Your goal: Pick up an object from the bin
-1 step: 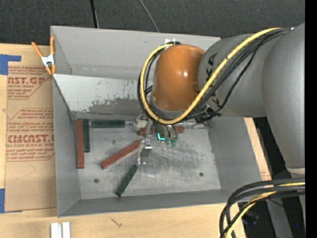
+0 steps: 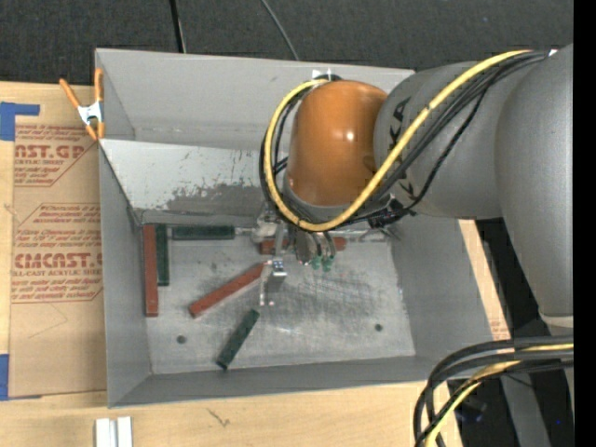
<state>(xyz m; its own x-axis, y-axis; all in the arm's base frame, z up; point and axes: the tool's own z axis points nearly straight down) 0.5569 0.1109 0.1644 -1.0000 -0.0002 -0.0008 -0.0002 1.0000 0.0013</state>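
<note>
Grey bin (image 2: 363,317) floor: our gripper (image 2: 276,276) hangs at the upper end of the red-brown stick (image 2: 223,294). We cannot tell whether it is spread or closed. We would straddle the stick squarely, clear of the dark green stick (image 2: 237,336) beyond.

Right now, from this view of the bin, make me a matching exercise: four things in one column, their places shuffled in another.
1 slanted red stick
2 red stick running front to back
3 slanted green stick
4 green stick running left to right

a along the left wall
b by the back wall
c middle of the floor
d nearest the front wall

Pairs: 1-c, 2-a, 3-d, 4-b
</note>
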